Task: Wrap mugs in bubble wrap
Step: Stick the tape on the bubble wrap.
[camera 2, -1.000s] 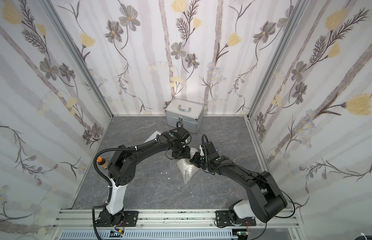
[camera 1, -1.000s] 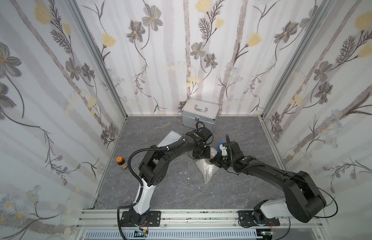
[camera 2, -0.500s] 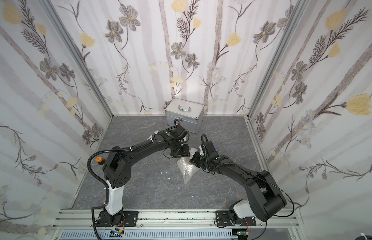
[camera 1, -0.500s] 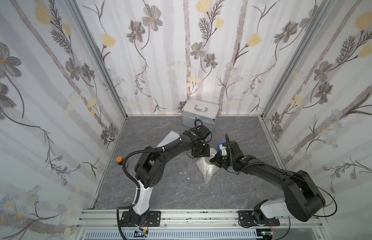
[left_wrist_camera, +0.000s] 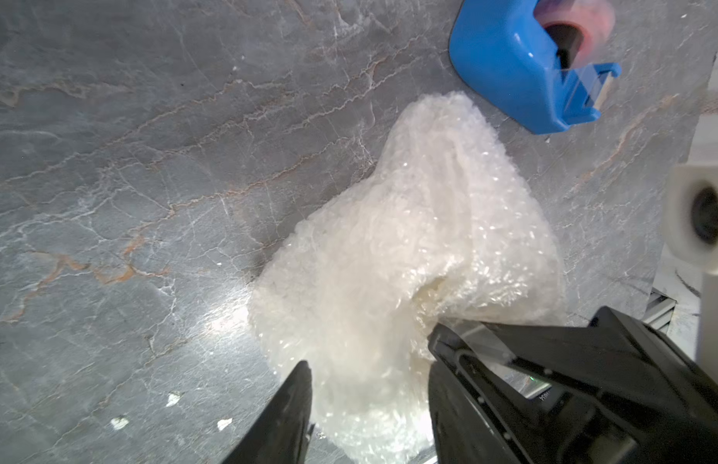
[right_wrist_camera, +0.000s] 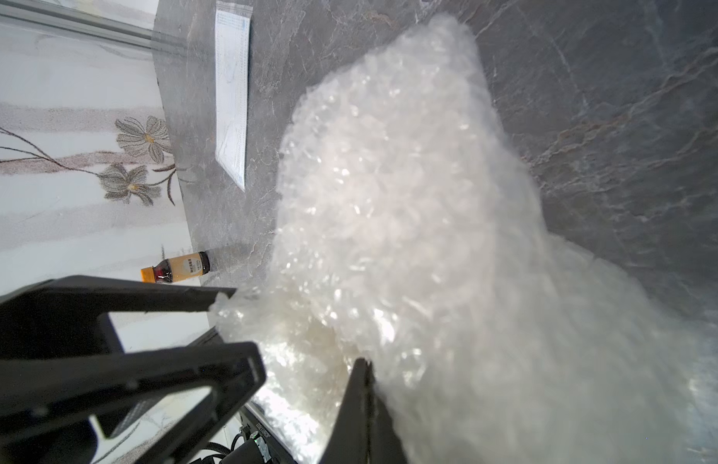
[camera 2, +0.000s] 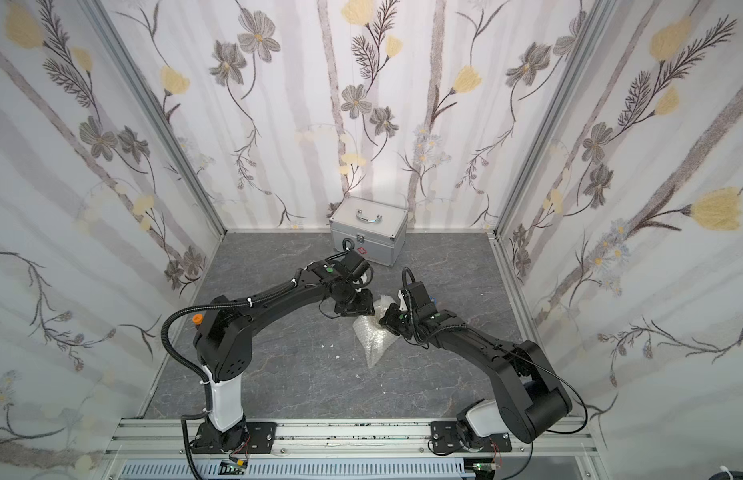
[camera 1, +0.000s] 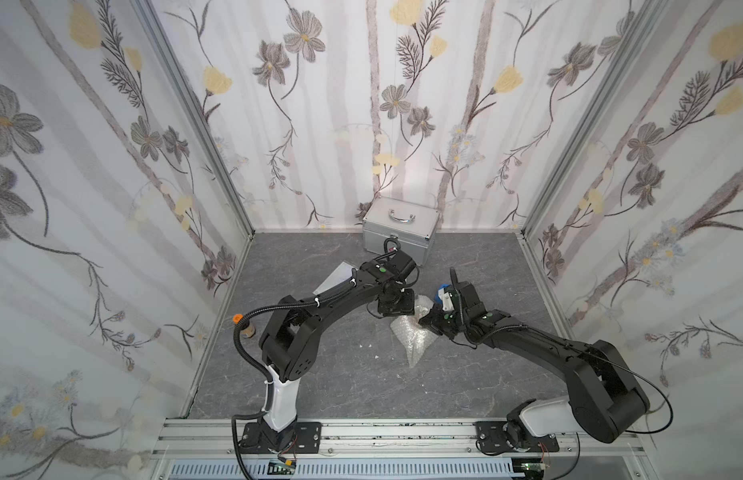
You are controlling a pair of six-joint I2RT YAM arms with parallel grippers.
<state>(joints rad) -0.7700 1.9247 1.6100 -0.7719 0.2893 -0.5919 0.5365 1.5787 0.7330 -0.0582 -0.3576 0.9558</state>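
Left tool (left_wrist_camera: 369, 373) astride bubble wrap (left_wrist_camera: 409, 249); contents indistinct

Two black jointed robot arms share a silver rail (camera 1: 403, 434). The left arm (camera 1: 332, 299) and right arm (camera 1: 540, 345) each have a white lower section (camera 1: 280, 403) bolted to a black base plate (camera 1: 307, 432). A ribbed black cable (camera 1: 236, 332), fastened with white ties (camera 1: 315, 300), runs along the left arm. A green light (camera 1: 381, 269) glows near each wrist, and a white camera housing (left_wrist_camera: 698, 217) sits on the right one. The left end effector (left_wrist_camera: 369, 349) and right end effector (camera 1: 424, 321) have black, angular fingers (left_wrist_camera: 285, 413).
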